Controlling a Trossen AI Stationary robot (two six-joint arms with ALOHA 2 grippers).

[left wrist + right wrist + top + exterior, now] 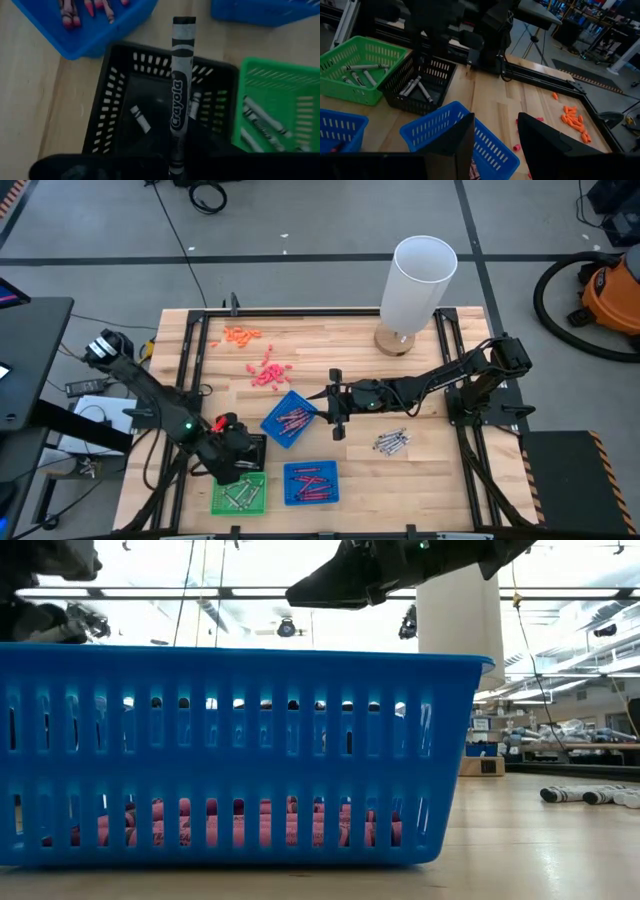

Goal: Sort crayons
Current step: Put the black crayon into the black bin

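My left gripper [175, 167] hangs over a black tray [120, 100] at the table's near left, shut on a dark grey crayon [180, 85]. A few grey crayons [140, 119] lie in that tray, and more are in the green tray [280, 115] beside it. Red crayons [70, 12] fill a blue tray [290, 418]; a second blue tray [311, 483] also holds red ones. Loose grey crayons [392, 442] lie on the wood. My right gripper [495, 145] stands open above the first blue tray's right edge, holding nothing. My left gripper holds the crayon by its near end [176, 157], pinched between the two fingers. The fingers slant downward and the crayon runs along them, sticking out well past their tips. It is lifted clear, over the black tray's inside.
A tall white cylinder [420, 280] stands on a wooden base at the far right. Pink bits [268, 372] and orange bits [240, 335] are scattered at the far left. A black frame [450, 380] borders the table's sides. Bare wood lies at the near right.
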